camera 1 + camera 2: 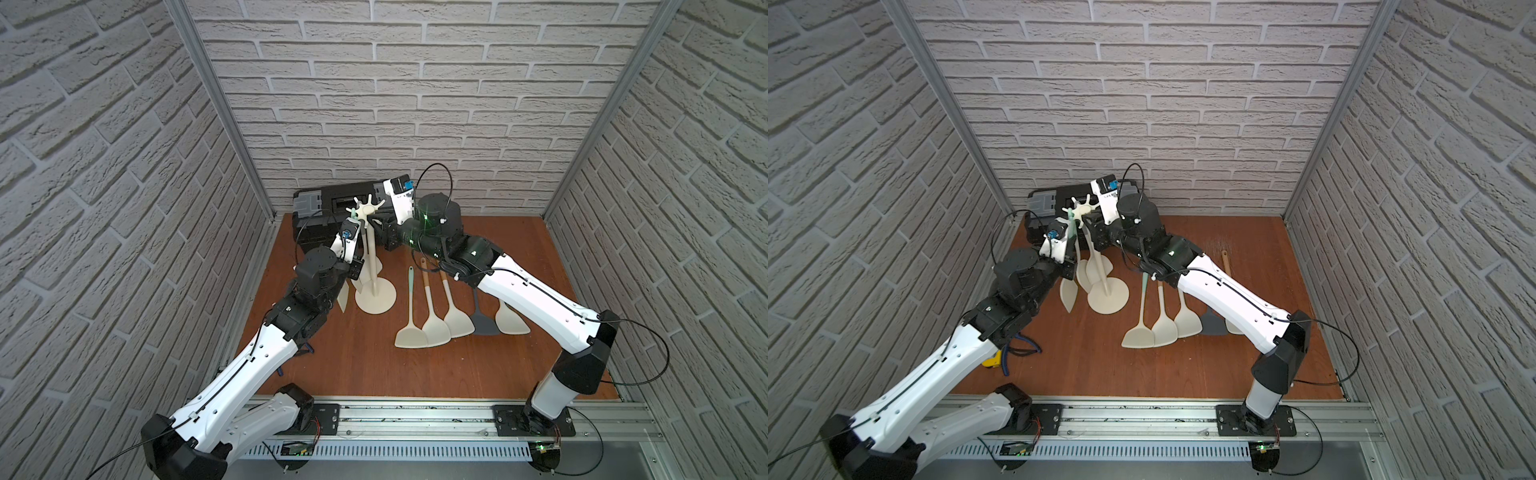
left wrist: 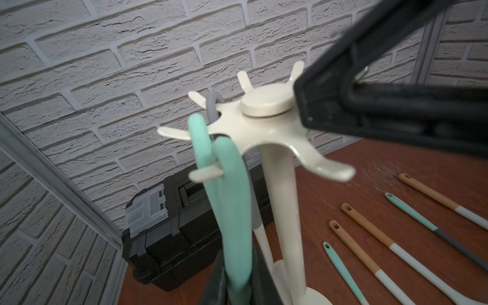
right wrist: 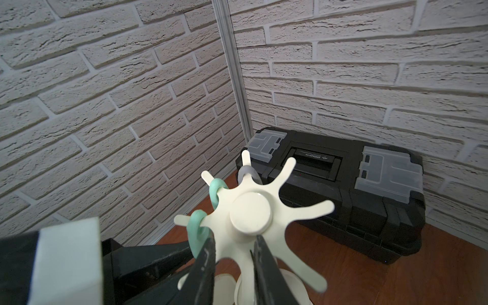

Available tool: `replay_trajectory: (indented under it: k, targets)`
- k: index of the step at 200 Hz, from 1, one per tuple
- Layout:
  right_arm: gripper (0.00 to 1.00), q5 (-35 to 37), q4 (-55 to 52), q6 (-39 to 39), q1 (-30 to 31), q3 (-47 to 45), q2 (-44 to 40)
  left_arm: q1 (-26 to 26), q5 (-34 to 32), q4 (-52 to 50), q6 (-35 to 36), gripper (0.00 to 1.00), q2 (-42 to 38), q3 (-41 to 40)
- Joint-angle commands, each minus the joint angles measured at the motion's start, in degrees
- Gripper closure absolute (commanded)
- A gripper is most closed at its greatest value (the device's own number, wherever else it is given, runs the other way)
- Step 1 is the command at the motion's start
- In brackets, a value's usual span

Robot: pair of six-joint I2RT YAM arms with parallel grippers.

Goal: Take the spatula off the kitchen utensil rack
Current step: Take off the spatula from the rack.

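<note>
Rack (image 1: 375, 299) (image 1: 1108, 297) stands upright left of centre in both top views, its round base flat on the brown table (image 1: 374, 365), just in front of the black toolbox (image 1: 328, 199) at the back wall.

At the bottom edge of the left wrist view, the left gripper (image 2: 239, 274) is clamped tight on the mint handle of a spatula (image 2: 232, 211). The spatula hangs from the rack's crown, its loop (image 3: 196, 224) hooked over a prong at lower centre of the right wrist view.

A second mint loop (image 3: 217, 187) and a grey loop (image 3: 247, 171) sit on neighbouring prongs.

The right gripper (image 3: 234, 235) reaches in from the right of the top views. Its dark fingers (image 3: 203, 264) are narrowly parted on either side of the crown's near edge; whether they actually pinch it cannot be told.

Five loose spatulas (image 1: 434, 328) lie fanned on the table right of the rack, blades toward the bottom of the frame, partly under the right arm.
</note>
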Motion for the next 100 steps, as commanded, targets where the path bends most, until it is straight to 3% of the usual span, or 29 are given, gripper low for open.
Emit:
replay_trajectory:
  k: [1, 100]
  targets:
    - [0.73, -1.3, -16.3, 0.2, 0.2, -2.8, 5.6, -1.5, -1.7, 5.7, 2.6, 1.0, 0.2, -0.9]
    - [0.81, 4.3, -16.9, 2.7, 0.7, -5.7, 6.3, -1.6, -7.1, 9.1, -4.4, 1.0, -4.0, -4.6]
